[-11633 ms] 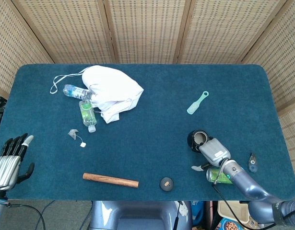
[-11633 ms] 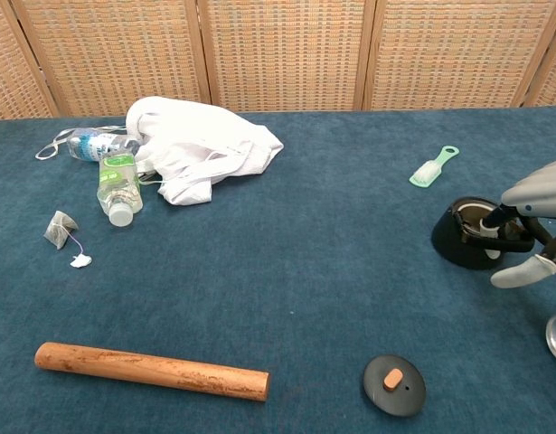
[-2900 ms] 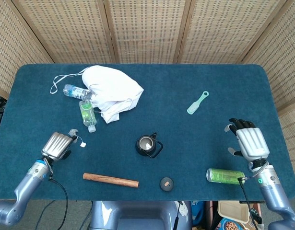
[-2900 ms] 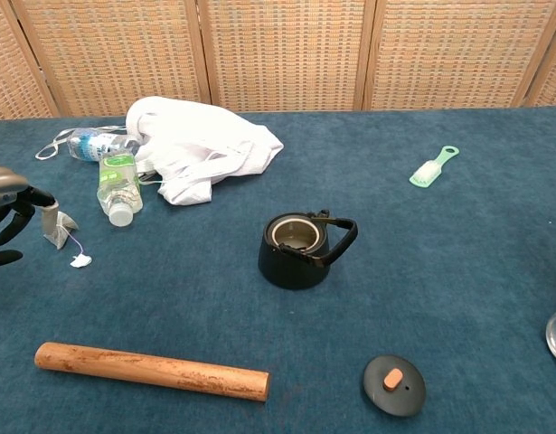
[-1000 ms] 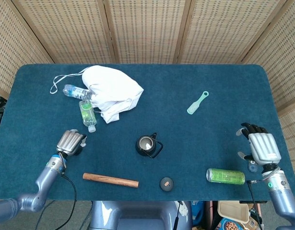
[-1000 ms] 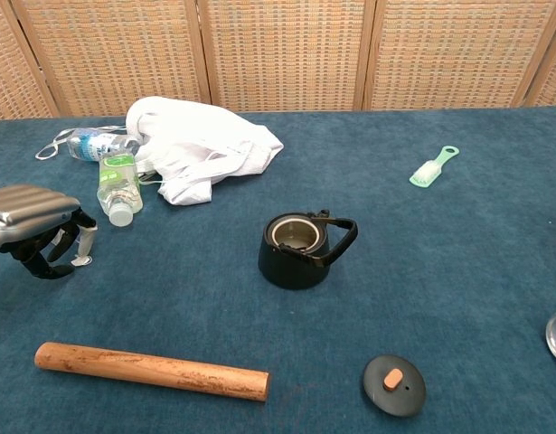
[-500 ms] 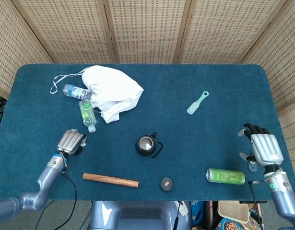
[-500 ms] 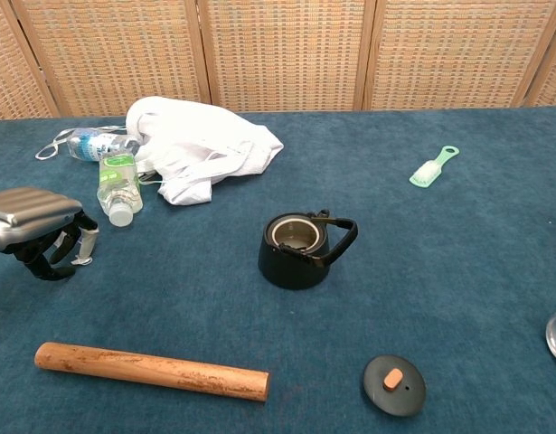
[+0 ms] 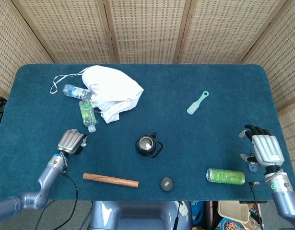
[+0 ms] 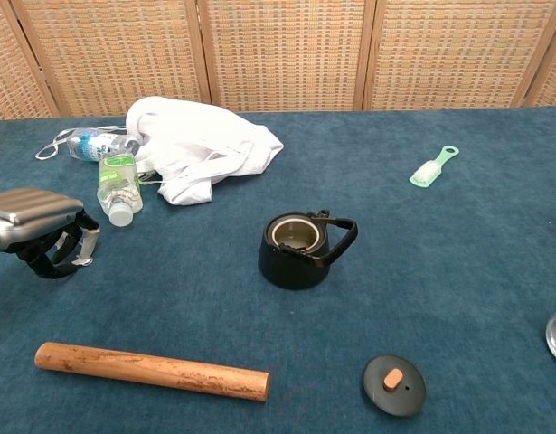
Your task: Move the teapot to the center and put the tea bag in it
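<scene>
Two steps make up the task, and by the look of the table one is done. Nearest the robot lie the lid (image 10: pixel 394 384), off the pot, and a wooden rod (image 10: pixel 151 371); a green can (image 9: pixel 225 176) lies on its side at the near right edge. The right hand (image 9: pixel 266 150) hovers beside that can, fingers apart, holding nothing. The left hand (image 10: pixel 38 228) is curled low over the table at the left, fingers bent under the palm around the tea bag (image 10: pixel 86 240); a pale scrap and the tag show at the fingertips, so a grip is likely, though whether the bag is clear of the table cannot be told. The teapot (image 10: pixel 300 249) stands upright and open at the table's centre, handle tipped to the right, well apart from both hands. Judged from this, what is left is to carry the bag across and drop it into the open mouth. Further back lie a green-labelled bottle (image 10: pixel 117 188), a white cloth (image 10: pixel 201 145) with a second bottle (image 10: pixel 92 142) beside it, and a mint brush (image 10: pixel 434 167) at the far right. Printing on the can and bottle labels is too small to read; no brand can be made out
</scene>
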